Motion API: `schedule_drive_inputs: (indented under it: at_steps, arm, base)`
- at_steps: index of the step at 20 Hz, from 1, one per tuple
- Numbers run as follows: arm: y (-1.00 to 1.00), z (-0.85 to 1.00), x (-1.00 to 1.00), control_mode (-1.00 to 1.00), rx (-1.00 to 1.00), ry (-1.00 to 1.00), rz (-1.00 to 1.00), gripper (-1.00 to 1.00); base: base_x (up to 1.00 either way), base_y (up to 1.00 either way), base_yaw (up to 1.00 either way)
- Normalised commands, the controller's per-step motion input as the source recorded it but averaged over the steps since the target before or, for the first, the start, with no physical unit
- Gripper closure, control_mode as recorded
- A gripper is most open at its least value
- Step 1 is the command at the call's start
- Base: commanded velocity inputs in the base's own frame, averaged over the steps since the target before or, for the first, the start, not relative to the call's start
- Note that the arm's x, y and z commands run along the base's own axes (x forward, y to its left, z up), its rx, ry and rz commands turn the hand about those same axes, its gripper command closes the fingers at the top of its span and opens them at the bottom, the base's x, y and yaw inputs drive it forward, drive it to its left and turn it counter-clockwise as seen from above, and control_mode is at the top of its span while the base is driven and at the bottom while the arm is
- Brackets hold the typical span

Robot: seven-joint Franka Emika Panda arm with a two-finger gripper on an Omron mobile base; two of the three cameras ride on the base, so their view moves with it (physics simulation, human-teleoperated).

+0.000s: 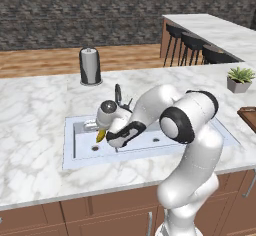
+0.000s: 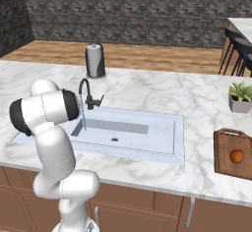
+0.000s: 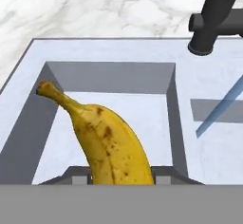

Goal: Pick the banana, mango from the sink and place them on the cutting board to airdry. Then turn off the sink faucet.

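Your hand point(image 3: 121, 182) is closed on the banana point(image 3: 107, 140), gripping it around its middle, with the stem end sticking out over the smaller compartment of the sink point(image 3: 109, 50). From the left base view you can see the banana point(image 1: 101, 135) hanging just under the wrist, above that compartment.

Watch 4 things from here:

1. The grip sits near the fruit's middle, so both ends stick out. A quick swing could make it pivot or slide out between the fingers and fall back into the basin.
2. The sink faucet point(image 2: 87, 94) stands close beside the arm and its water stream point(image 2: 83, 115) is running. Lift straight up first, or the elbow or banana may clip the spout or lever point(image 2: 100, 100).
3. The compartment walls are below the banana; keep it above the rim on a sideways move, or they could knock it loose.
4. The cutting board point(image 2: 233, 153) lies well apart, at the far right of the tabletop point(image 2: 197, 96), and the mango point(image 2: 236, 156) already rests on it. Set the banana down beside it, or the round fruit could roll off.
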Motion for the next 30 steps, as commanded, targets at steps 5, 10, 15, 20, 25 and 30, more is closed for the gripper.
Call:
schedule_drive_inputs:
  at_steps: [5, 10, 15, 20, 25, 30]
  arm:
    - [0.19, 0.99, -0.09, -1.0, 0.04, 0.0, 0.0, 1.0]
    - [0.14, 0.96, -0.18, -1.0, 0.01, 0.0, 0.0, 1.0]
    - [0.08, 0.79, -0.35, -1.0, 0.01, -0.02, 0.0, 1.0]
    - [0.0, 0.64, -0.71, -1.0, 0.0, -0.11, 0.0, 1.0]
    - [-0.01, 0.73, -0.86, -1.0, 0.0, -0.09, 0.0, 1.0]
    - [-0.32, 0.77, -0.96, -1.0, 0.03, -0.05, 0.0, 1.0]
  base:
    - [0.0, 0.0, 0.0]
    - [0.0, 0.0, 0.0]
    - [0.0, 0.0, 0.0]
    - [0.0, 0.0, 0.0]
    - [0.0, 0.0, 0.0]
    - [0.0, 0.0, 0.0]
